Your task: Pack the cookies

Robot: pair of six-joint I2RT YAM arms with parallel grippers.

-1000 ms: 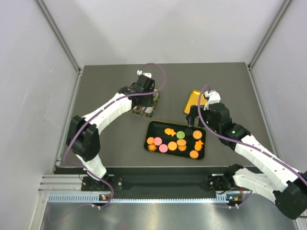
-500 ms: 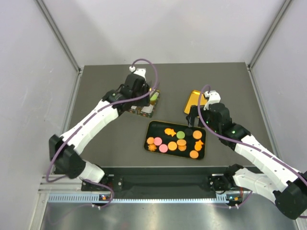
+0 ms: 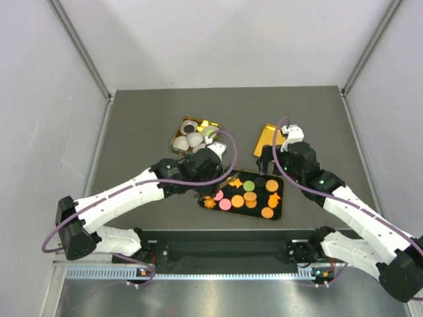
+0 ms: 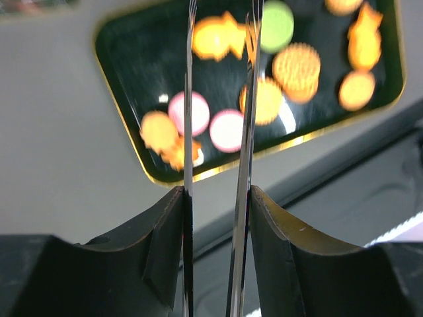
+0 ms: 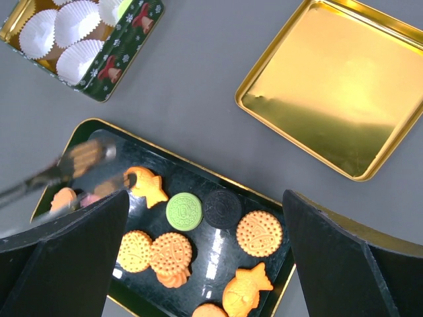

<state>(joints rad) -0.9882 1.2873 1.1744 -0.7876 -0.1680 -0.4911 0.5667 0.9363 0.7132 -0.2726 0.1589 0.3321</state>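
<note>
The cookies (image 3: 243,193) lie on a black gold-rimmed tray (image 3: 279,212): orange discs and fish shapes, two pink, one green (image 5: 184,211), one black (image 5: 223,209). My left gripper (image 3: 213,173) is over the tray's left end, shut on thin metal tongs (image 4: 188,99). The tong blades stand apart with nothing between them, above the pink cookies (image 4: 227,130). The left gripper also shows in its wrist view (image 4: 217,191). The blurred tong tips (image 5: 79,162) show in the right wrist view. My right gripper (image 3: 274,162), also seen in the right wrist view (image 5: 205,198), is wide open and empty above the tray's far right.
The square green tin (image 3: 177,134) with white paper cups (image 5: 76,23) stands behind the tray on the left. A green piece (image 3: 211,132) sits at the tin's right side. Its gold lid (image 5: 337,86) lies upside down behind the tray on the right.
My left arm has swung from the tin toward the near side, to the tray's left end, uncovering the tin. The right arm has not moved.
</note>
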